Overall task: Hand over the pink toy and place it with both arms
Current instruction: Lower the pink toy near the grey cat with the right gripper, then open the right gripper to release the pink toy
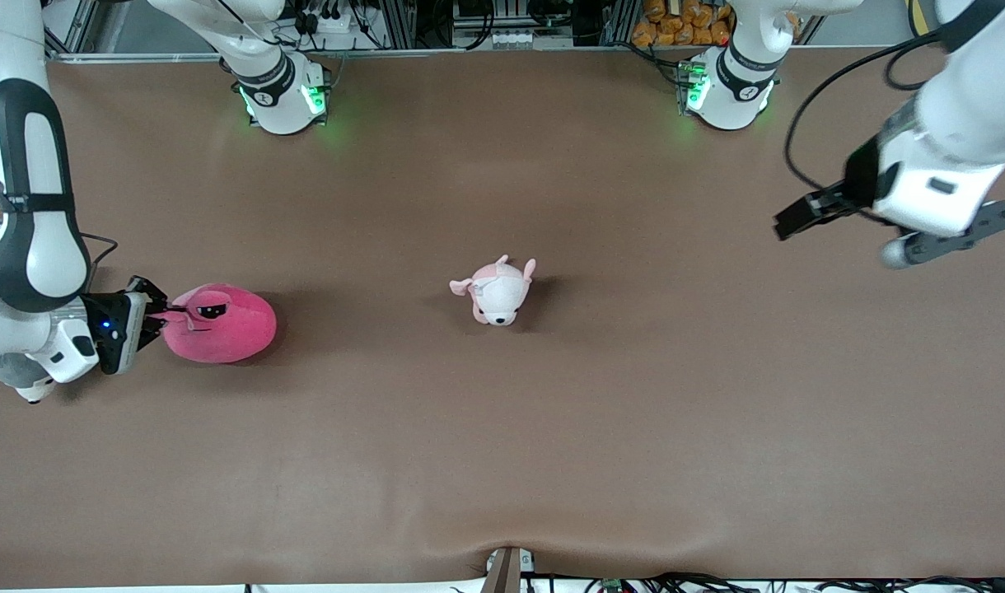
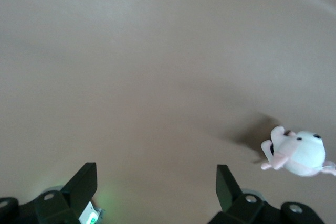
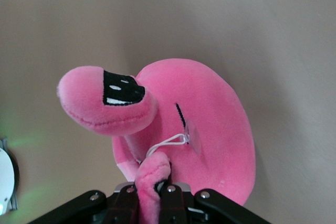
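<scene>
**Mia:** The pink toy [image 1: 221, 324] is at the right arm's end of the table. Is it lying down or lifted?

**Ben:** I can't tell if it is up yet. It looks low, right by the brown table [image 1: 502, 461]. The right gripper [image 1: 158, 317] has it.

**Mia:** How does it hold it?

**Ben:** Its fingers are squeezed tight on a little floppy bit of the pink toy [image 3: 152, 182], maybe an ear. That bit is thin, so the fingers can close around it. The round body is too fat to pinch.

**Mia:** Why grab the edge and not the middle?

**Ben:** I think so the big round part sticks out free. Then the other arm has something to grab.

**Mia:** Where is the other arm?

**Ben:** The left gripper [image 1: 791, 222] is up in the air over the left arm's end of the table, well apart from the toy. Its fingers [image 2: 84, 184] are wide apart with nothing in them. It is moving.

**Mia:** And the small one in the middle?

**Ben:** That is a pale pink-and-white plush animal [image 1: 497, 291]. Nobody touches it.
</scene>
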Motion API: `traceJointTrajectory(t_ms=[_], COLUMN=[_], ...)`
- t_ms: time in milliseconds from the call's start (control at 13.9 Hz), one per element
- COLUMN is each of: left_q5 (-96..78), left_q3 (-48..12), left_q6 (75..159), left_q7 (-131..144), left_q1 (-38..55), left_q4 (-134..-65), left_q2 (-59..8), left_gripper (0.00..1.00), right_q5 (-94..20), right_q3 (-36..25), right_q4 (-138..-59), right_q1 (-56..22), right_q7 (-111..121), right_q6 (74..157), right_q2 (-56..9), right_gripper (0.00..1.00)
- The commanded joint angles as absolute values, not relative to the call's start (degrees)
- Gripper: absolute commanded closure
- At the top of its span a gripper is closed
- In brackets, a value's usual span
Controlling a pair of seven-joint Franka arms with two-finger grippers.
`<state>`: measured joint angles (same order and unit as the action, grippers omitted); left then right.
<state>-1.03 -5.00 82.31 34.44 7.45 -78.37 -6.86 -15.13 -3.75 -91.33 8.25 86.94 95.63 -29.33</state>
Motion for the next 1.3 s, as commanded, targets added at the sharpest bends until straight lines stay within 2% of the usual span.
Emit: traceJointTrajectory(t_ms=[0,72,144,216,505,649,866,1227], left_q5=[-1.23,-1.23,-1.32,-1.23,-0.97,-0.79,-0.70,-0.70], left_q3=[-3.78,-3.43,-3.08,-2.99,-2.73,-2.64,-2.64,-2.64], left_q6=[81.48,81.47,81.91,82.00,82.61,82.88,82.88,82.88], left_q7=[28.50,27.61,27.25,26.03,16.46,13.46,11.87,11.78], left_q1=[5.27,5.19,5.10,5.18,4.57,4.39,4.31,4.22], left_q4=[-81.03,-83.30,-85.76,-87.26,-94.73,-96.14,-95.55,-92.81], left_q2=[-2.56,-0.63,1.30,2.45,7.90,8.96,9.14,8.00], left_gripper=[0.00,0.00,0.00,0.00,0.00,0.00,0.00,0.00], right_q5=[-18.71,-20.11,-21.34,-21.62,-21.01,-20.57,-16.63,-12.92], right_q3=[-2.55,-2.55,-2.55,-2.55,-2.64,-2.72,-2.55,-2.55], right_q4=[-89.21,-89.30,-89.30,-89.21,-86.15,-82.72,-78.76,-79.89], right_q1=[11.33,11.42,11.86,12.13,12.22,11.69,9.51,6.77], right_q7=[88.95,88.77,88.51,88.59,84.48,80.70,74.12,56.02], right_q6=[93.17,92.90,92.90,92.90,92.64,90.02,90.00,90.62], right_q2=[-32.86,-32.96,-32.96,-32.96,-32.35,-31.99,-29.63,-22.33], right_gripper=[1.00,1.00,0.69,0.01,0.00,0.00,0.00,0.00])
